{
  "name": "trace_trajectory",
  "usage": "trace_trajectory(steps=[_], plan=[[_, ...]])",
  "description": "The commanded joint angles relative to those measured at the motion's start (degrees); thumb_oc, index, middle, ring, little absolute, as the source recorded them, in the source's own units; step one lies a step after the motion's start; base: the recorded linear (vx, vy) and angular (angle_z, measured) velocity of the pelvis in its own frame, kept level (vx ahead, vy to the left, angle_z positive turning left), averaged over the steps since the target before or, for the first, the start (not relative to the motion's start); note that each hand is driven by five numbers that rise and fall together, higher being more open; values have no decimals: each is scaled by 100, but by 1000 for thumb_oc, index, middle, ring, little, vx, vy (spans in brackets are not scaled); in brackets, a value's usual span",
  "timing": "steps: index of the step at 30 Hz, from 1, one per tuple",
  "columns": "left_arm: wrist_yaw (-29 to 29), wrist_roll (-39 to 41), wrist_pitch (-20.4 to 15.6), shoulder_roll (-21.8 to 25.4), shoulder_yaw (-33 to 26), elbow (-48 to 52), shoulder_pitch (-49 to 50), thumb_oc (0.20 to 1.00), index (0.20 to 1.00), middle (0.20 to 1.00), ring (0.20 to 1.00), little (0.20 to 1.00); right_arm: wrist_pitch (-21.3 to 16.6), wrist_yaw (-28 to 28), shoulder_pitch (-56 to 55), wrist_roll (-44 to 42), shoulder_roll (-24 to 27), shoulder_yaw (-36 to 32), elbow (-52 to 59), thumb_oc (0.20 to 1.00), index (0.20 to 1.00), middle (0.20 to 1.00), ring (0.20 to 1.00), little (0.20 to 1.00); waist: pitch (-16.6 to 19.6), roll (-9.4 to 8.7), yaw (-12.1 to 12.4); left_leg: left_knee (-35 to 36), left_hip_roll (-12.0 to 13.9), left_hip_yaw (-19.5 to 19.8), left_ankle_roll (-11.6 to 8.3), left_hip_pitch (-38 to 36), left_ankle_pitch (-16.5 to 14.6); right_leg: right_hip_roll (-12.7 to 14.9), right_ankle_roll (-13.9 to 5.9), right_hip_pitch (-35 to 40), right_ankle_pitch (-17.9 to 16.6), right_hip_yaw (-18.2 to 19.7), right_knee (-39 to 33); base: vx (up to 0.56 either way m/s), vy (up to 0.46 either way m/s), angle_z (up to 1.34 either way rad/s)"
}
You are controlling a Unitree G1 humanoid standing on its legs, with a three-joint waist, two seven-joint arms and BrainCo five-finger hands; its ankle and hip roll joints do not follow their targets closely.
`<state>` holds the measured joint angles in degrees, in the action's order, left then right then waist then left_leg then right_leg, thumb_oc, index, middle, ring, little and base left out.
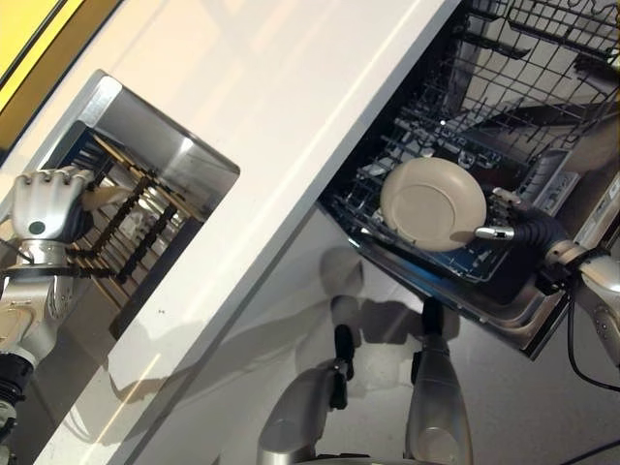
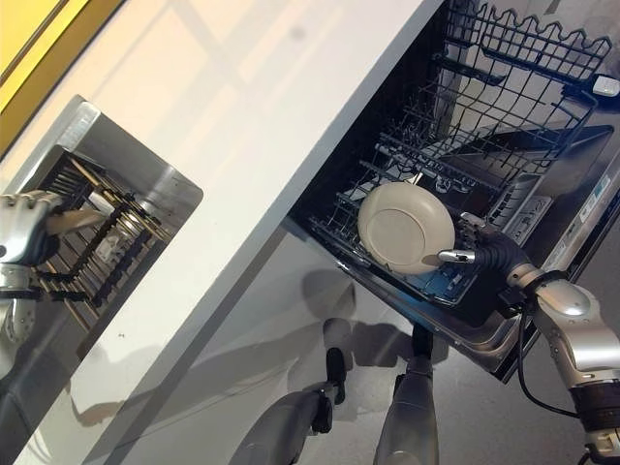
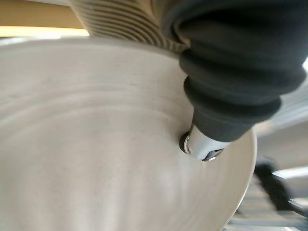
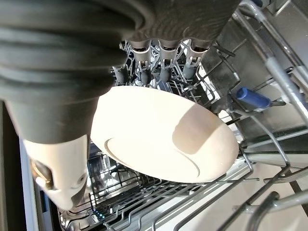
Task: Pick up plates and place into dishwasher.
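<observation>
A cream plate (image 1: 431,203) stands tilted on edge in the dishwasher's lower rack (image 1: 387,160). My right hand (image 1: 528,231) is at its right rim. In the right wrist view that plate (image 4: 163,139) sits between the fingers (image 4: 163,53) behind its rim and the thumb (image 4: 57,178) in front. My left hand (image 1: 44,203) is down in the sink (image 1: 145,126) at the dark dish rack (image 1: 126,218), curled on the edge of a second cream plate (image 2: 73,221). That plate (image 3: 96,144) has the left thumb (image 3: 202,144) pressed on its face.
A white countertop (image 1: 271,116) runs diagonally between the sink and the open dishwasher. An empty upper wire rack (image 2: 542,58) is pulled out above the lower one. The dishwasher door (image 1: 513,310) hangs open over the grey floor.
</observation>
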<state>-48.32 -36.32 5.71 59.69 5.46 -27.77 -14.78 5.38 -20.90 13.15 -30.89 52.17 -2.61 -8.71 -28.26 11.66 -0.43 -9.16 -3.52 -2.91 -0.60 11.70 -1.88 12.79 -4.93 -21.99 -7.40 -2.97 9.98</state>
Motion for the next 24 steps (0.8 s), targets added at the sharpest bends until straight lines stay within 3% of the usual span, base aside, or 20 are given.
trace_trajectory(steps=[1, 7, 12, 14, 15, 18, 19, 20, 21, 24], plan=[[-795, 589, 481, 553, -691, -411, -104, 200, 200, 200, 200, 200, -341, 93, -253, 54, -344, -372, 506, 1000, 1000, 1000, 1000, 1000, 323, -548, 134, -19, 106, 452, -119, 356, 267, 462, -361, 210, 780, -26, 845, -41, -59, -1], [-1386, 1090, 554, 378, -1348, -308, -316, 200, 200, 200, 200, 200, -467, 105, -450, 100, -638, -454, 588, 1000, 1000, 1000, 1000, 1000, 470, -720, 159, 106, 157, 505, -112, 256, 243, 400, -353, 296, 805, -80, 787, -22, -49, -3], [-1759, 1720, 109, 274, -1846, -126, -349, 200, 200, 200, 200, 200, -568, 21, -574, 140, -852, -505, 611, 1000, 1000, 1000, 1000, 1000, 615, -814, 189, 216, 196, 539, -107, 87, 202, 389, -353, 465, 839, -167, 709, -14, -62, 1], [-1878, 2066, -436, 162, -2106, 14, -387, 200, 200, 200, 200, 200, -647, -10, -624, 177, -988, -510, 628, 1000, 1000, 1000, 1000, 1000, 700, -860, 222, 266, 213, 561, -103, -1, 175, 383, -355, 566, 869, -222, 672, -21, -88, 0], [-1830, 2141, -540, 131, -2177, 68, -388, 200, 200, 200, 200, 200, -670, -11, -636, 191, -1025, -500, 625, 1000, 1000, 1000, 1000, 1000, 718, -870, 230, 283, 220, 569, -101, -35, 168, 381, -352, 604, 875, -242, 657, -20, -106, 1], [-1556, 2472, -1420, -140, -2442, 508, -472, 200, 200, 200, 200, 200, -921, 25, -686, 173, -1272, -500, 704, 1000, 1000, 1000, 1000, 1000, 867, -940, 311, 384, 247, 608, -91, -208, 133, 368, -371, 809, 901, -381, 582, -23, -140, 2], [-1426, 2500, -1548, -205, -2498, 675, -450, 200, 200, 200, 200, 200, -957, 29, -702, 188, -1337, -504, 766, 1000, 1000, 1000, 1000, 1000, 903, -959, 330, 412, 253, 619, -90, -258, 123, 361, -377, 868, 901, -414, 555, -39, -161, 12], [-1259, 2577, -1894, -300, -2540, 892, -418, 200, 200, 200, 200, 200, -1134, 34, -719, 244, -1439, -514, 856, 1000, 1000, 1000, 1000, 1000, 965, -983, 366, 445, 264, 628, -88, -311, 113, 347, -384, 943, 908, -466, 518, -31, -147, 11], [-1170, 2583, -1957, -361, -2576, 1024, -376, 200, 200, 200, 200, 200, -1176, 44, -735, 278, -1487, -523, 928, 1000, 1000, 1000, 1000, 1000, 996, -991, 378, 478, 275, 637, -88, -357, 109, 329, -385, 1008, 910, -493, 474, -45, -195, 3], [-386, 2842, -2541, -658, -2623, 1772, -216, 200, 200, 200, 200, 200, -1397, 76, -733, 286, -1724, -590, 1398, 1000, 1000, 1000, 1000, 1000, 1213, -1037, 458, 671, 328, 694, -92, -571, 101, 213, -394, 1323, 937, -577, 222, -48, -213, -4]])
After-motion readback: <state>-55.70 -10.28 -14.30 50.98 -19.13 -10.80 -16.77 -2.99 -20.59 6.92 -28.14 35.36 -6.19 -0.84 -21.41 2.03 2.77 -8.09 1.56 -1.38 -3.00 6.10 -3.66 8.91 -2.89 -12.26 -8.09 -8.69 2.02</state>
